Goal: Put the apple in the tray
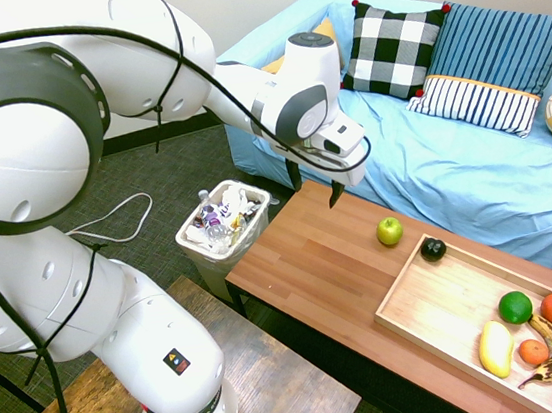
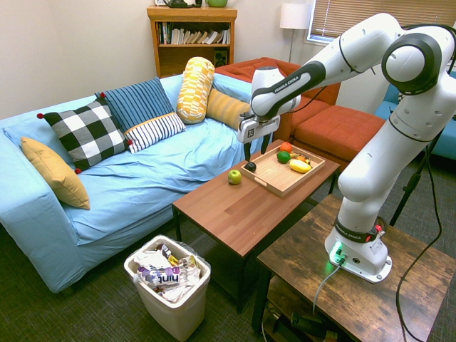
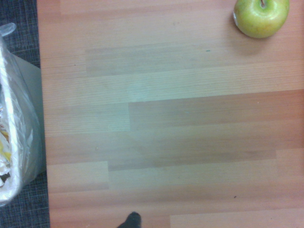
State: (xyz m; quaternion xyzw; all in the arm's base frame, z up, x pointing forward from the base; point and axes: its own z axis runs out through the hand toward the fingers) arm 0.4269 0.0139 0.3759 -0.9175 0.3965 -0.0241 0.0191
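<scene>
A: Status of the apple [image 1: 389,231]?

B: Resting on the coffee table [image 1: 313,262], just beside the wooden tray [image 1: 440,312], outside its rim. Not yet grasped.

A: Gripper [image 1: 315,188]?

B: Hovering above the table, fingers spread, empty. Remaining, in my estimate: approach, grasp, transfer, release.

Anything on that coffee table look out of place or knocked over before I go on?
Nothing spilled or damaged. The apple sits upright on the table, outside the tray, and a dark fruit sits at the tray's far left corner. The open claw hovers above, empty.
</scene>
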